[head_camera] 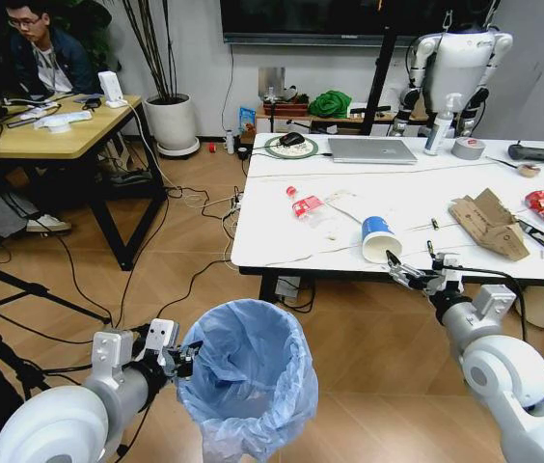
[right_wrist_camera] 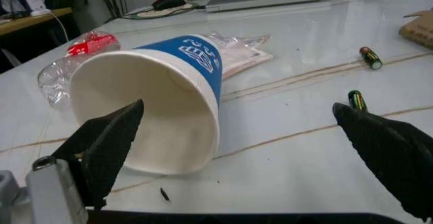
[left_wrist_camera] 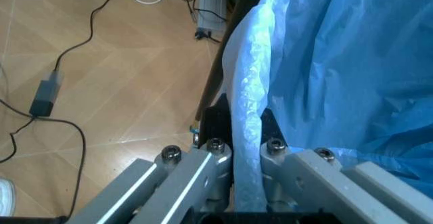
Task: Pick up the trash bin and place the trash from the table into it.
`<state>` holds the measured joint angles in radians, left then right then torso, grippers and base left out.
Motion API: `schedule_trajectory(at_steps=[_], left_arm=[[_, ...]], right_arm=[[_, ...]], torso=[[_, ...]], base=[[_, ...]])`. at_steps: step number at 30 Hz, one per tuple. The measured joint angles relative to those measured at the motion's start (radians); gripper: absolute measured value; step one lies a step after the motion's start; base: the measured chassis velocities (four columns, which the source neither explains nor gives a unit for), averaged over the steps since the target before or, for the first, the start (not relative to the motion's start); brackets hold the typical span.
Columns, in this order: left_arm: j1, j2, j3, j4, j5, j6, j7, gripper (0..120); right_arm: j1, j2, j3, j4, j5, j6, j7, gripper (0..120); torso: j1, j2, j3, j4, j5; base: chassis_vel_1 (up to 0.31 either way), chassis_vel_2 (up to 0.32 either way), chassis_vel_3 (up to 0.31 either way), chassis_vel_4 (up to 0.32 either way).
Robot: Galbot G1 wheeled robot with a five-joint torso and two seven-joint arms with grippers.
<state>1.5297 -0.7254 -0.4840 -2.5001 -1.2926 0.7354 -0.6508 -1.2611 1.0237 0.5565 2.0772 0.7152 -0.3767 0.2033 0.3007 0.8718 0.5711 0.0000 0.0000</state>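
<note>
The trash bin, lined with a crinkly light-blue bag, hangs low in front of me. My left gripper is shut on its rim; in the left wrist view the fingers pinch the rim and bag. On the marble table lies trash: a blue-and-white paper cup on its side, a crushed bottle, torn cardboard and red wrappers. My right gripper is open at the table's front edge, one finger in front of the cup's mouth and the other to the right of the cup, apart from it.
A laptop, tape roll and spray bottle sit at the table's far side. Two small batteries lie beside the cup. A light-wood desk stands at the left, with cables across the floor.
</note>
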Motion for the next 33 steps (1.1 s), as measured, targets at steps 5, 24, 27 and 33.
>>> schedule_trajectory(at_steps=[5,24,27,33], left_arm=[[-0.002,-0.005,0.003,0.0,0.0,0.0,0.009,0],[-0.009,-0.005,-0.005,0.0,-0.002,0.0,0.011,0],[-0.009,-0.007,-0.005,0.0,-0.002,0.0,0.007,0],[-0.011,-0.021,-0.007,0.0,-0.007,0.0,-0.007,0]], right_arm=[[0.035,-0.004,-0.018,-0.023,0.009,-0.001,0.01,81],[0.094,0.031,-0.068,-0.061,0.033,-0.006,0.022,15],[0.09,0.031,-0.064,-0.039,0.045,-0.006,0.022,4],[0.038,0.013,-0.032,0.089,0.119,-0.021,0.017,0]], torso=[[-0.001,-0.002,-0.001,0.0,0.0001],[-0.002,-0.005,-0.003,0.0,0.0],[-0.002,-0.005,-0.003,0.0,0.0],[-0.002,-0.006,-0.003,0.0,-0.0001]], base=[[0.0,0.0,0.0,0.0],[0.0,0.0,0.0,0.0],[0.0,0.0,0.0,0.0],[0.0,0.0,0.0,0.0]])
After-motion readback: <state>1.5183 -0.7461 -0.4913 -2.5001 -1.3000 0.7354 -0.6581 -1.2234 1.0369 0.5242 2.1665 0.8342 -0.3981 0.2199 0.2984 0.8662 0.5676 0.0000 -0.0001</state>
